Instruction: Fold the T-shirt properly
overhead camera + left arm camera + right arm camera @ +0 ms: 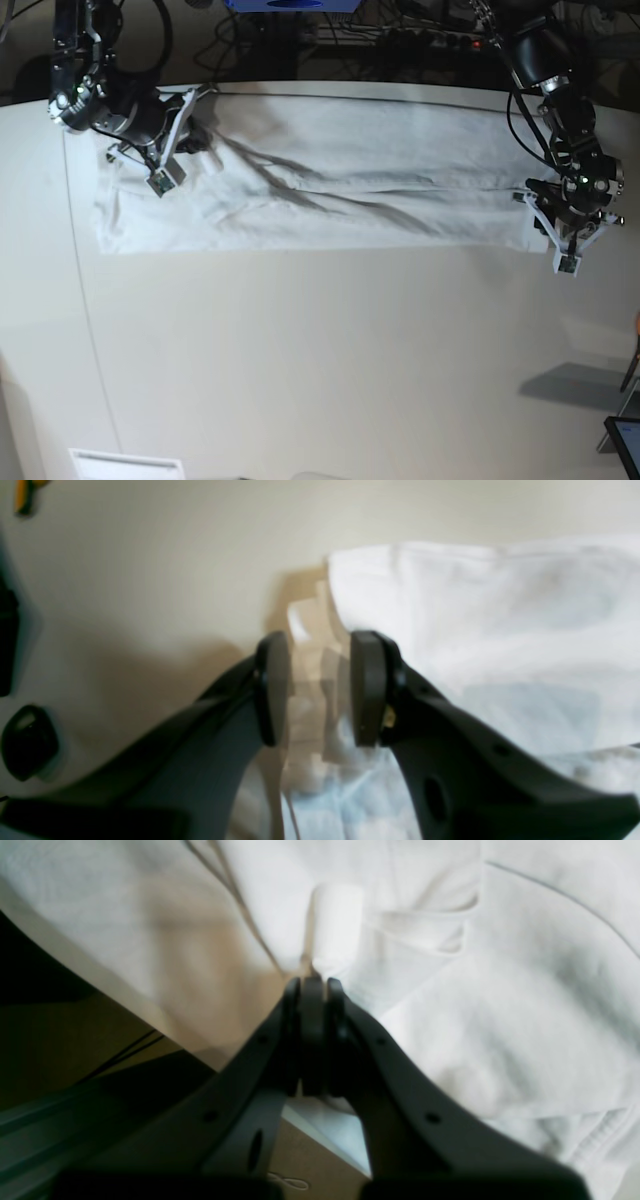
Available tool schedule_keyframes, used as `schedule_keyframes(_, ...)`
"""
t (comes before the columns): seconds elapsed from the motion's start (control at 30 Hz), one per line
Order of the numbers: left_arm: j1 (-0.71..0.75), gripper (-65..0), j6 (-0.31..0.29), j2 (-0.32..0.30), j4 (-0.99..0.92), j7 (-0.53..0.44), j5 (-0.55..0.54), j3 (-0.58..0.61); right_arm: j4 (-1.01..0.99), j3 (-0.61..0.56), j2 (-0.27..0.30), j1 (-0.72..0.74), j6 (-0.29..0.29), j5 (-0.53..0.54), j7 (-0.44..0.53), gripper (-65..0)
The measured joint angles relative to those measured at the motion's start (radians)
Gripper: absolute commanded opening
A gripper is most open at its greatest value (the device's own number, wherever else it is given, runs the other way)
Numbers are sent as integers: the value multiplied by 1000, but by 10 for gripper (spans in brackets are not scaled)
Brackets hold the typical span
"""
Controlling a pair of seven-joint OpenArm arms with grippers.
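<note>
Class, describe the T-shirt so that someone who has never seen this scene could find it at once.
Start at the big pale table and look along its far edge. A long white band of cloth lies there between the two arms: the T-shirt, the only wrinkled fabric in view.

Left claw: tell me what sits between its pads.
Nothing gripped: the left claw stands open at the T-shirt edge, with blurred table and cloth behind, per the left wrist view.

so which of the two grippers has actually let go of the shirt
The left gripper: its jaws stand apart, empty, beside the T-shirt. The right gripper is shut on fabric.
</note>
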Motion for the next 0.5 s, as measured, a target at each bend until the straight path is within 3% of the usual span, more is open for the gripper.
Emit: schedule_keyframes(0.5, -61, -437, 2, 3, -98, 1, 6, 3, -23, 5, 0, 3, 0, 0, 18, -647)
